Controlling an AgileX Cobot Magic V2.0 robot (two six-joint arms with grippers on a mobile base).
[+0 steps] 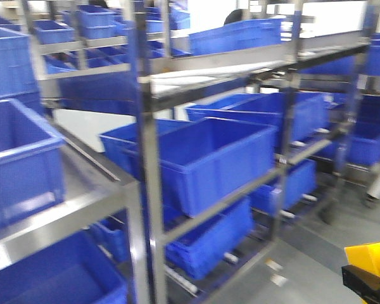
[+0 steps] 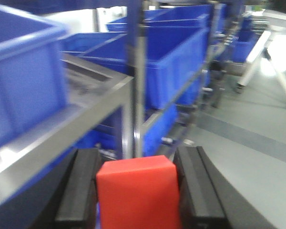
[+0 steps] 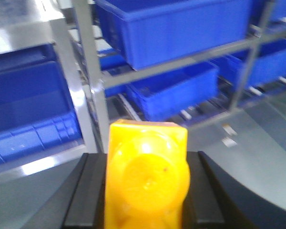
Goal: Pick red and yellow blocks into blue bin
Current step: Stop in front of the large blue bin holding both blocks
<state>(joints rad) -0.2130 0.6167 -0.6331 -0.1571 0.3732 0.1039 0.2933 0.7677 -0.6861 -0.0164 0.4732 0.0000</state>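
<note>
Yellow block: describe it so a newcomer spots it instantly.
Face the steel shelving rack stacked with blue plastic crates; look at the front view's bottom-right corner. There the right gripper clamps a glossy yellow plastic brick. Its colour and round stud set it apart from the plain red cube in the left gripper.

Warehouse: steel racks (image 1: 149, 190) loaded with blue crates (image 1: 221, 161), grey floor (image 1: 316, 263).
</note>
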